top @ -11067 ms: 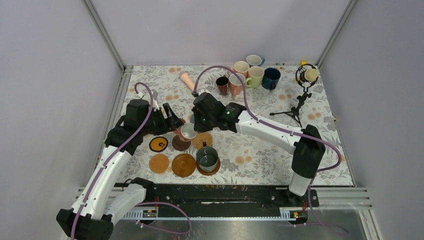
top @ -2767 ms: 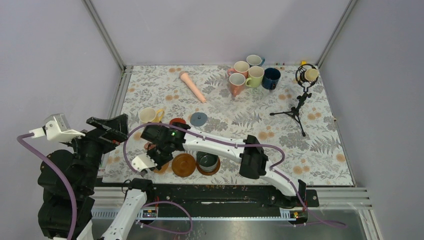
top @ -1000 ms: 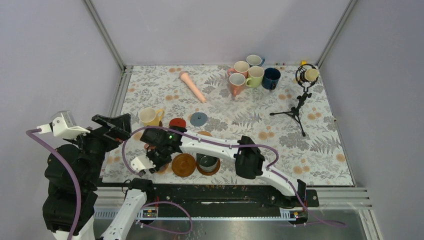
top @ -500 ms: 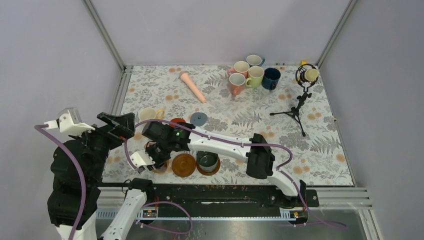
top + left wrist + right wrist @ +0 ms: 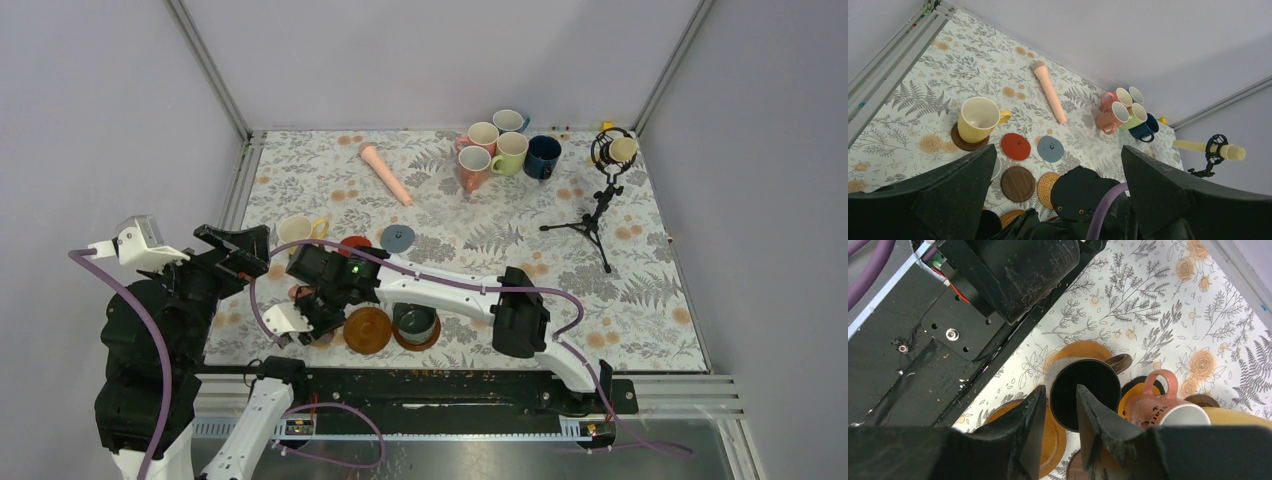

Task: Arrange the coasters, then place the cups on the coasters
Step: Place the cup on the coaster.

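Note:
In the right wrist view a black-inside cup [image 5: 1088, 395] stands on an orange coaster [image 5: 1083, 350]. My right gripper [image 5: 1060, 390] straddles its near wall, one finger outside and one inside, jaws narrowly apart with a gap showing. Beside it a pink cup [image 5: 1158, 407] sits on the black, yellow-rimmed coaster [image 5: 1133, 390]. My left gripper [image 5: 1058, 147] hangs wide open and empty, high above the left side. Below it a yellow cup [image 5: 977, 119] rests on a dark brown coaster [image 5: 960, 142]. Red [image 5: 1015, 146], grey-blue [image 5: 1050, 149], brown [image 5: 1018, 183] and woven [image 5: 1045, 187] coasters lie bare.
A dark green cup [image 5: 414, 322] sits on a coaster beside a bare orange wood coaster [image 5: 367, 330]. Several more cups [image 5: 500, 145] cluster at the back. A pink stick [image 5: 385, 173] lies at the back left and a tripod microphone [image 5: 603, 190] stands at the right.
Since the oldest frame the black cup has come from the back group to the near-left orange coaster. Over the last second the right jaws eased slightly; both arms barely shifted.

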